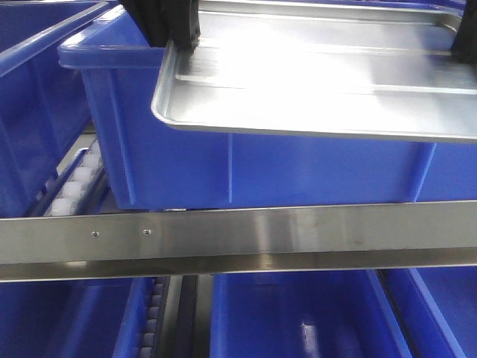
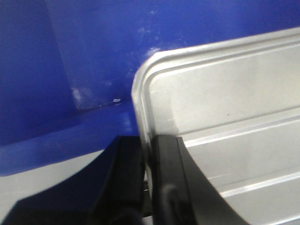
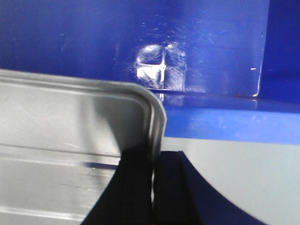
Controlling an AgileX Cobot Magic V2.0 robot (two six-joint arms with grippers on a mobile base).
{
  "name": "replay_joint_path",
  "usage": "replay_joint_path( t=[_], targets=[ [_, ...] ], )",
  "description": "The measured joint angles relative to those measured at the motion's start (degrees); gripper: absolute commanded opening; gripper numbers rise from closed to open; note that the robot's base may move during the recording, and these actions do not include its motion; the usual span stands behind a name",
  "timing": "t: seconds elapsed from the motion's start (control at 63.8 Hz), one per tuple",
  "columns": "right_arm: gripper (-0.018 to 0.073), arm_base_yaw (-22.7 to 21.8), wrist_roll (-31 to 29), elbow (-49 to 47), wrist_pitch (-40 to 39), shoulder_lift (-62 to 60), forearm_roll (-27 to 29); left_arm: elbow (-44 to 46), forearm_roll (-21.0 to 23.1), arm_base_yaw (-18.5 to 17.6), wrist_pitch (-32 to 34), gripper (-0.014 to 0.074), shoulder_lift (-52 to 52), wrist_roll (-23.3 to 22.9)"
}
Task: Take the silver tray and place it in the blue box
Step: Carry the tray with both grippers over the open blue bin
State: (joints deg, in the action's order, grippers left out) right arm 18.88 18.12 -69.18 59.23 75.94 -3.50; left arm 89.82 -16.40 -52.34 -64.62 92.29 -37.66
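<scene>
The silver tray (image 1: 320, 74) hangs tilted in front of the blue box (image 1: 186, 164), its ridged floor facing up. My left gripper (image 1: 177, 26) is shut on the tray's left rim. In the left wrist view its black jaws (image 2: 146, 141) pinch the rolled edge of the tray (image 2: 225, 98) near a corner. My right gripper (image 1: 468, 33) is shut on the opposite rim. In the right wrist view it (image 3: 153, 153) clamps the tray (image 3: 70, 112) beside its rounded corner. The blue box's outer wall (image 2: 70, 56) (image 3: 93, 37) rises behind the tray.
A flat dull grey surface (image 3: 234, 178) (image 2: 42, 185) lies below the tray outside the box: the steel rack rail (image 1: 298, 239) that crosses in front. Another blue crate (image 1: 33, 97) stands at the left beside white rollers (image 1: 74, 183), and more crates (image 1: 298, 313) sit on the level below.
</scene>
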Motion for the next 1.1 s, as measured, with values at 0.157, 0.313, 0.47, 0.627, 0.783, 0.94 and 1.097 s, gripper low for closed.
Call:
replay_joint_path(
  t=[0.157, 0.313, 0.47, 0.627, 0.783, 0.94, 1.097],
  targets=[
    [0.0056, 0.0, 0.0, 0.0, 0.0, 0.0, 0.0, 0.0, 0.0, 0.0, 0.0, 0.0010, 0.0, 0.0],
    [0.0056, 0.0, 0.0, 0.0, 0.0, 0.0, 0.0, 0.0, 0.0, 0.0, 0.0, 0.0010, 0.0, 0.0],
    [0.0056, 0.0, 0.0, 0.0, 0.0, 0.0, 0.0, 0.0, 0.0, 0.0, 0.0, 0.0010, 0.0, 0.0],
    [0.0056, 0.0, 0.0, 0.0, 0.0, 0.0, 0.0, 0.0, 0.0, 0.0, 0.0, 0.0010, 0.0, 0.0],
    [0.0056, 0.0, 0.0, 0.0, 0.0, 0.0, 0.0, 0.0, 0.0, 0.0, 0.0, 0.0010, 0.0, 0.0],
    [0.0056, 0.0, 0.0, 0.0, 0.0, 0.0, 0.0, 0.0, 0.0, 0.0, 0.0, 0.0010, 0.0, 0.0],
    [0.0056, 0.0, 0.0, 0.0, 0.0, 0.0, 0.0, 0.0, 0.0, 0.0, 0.2, 0.0010, 0.0, 0.0]
  ],
)
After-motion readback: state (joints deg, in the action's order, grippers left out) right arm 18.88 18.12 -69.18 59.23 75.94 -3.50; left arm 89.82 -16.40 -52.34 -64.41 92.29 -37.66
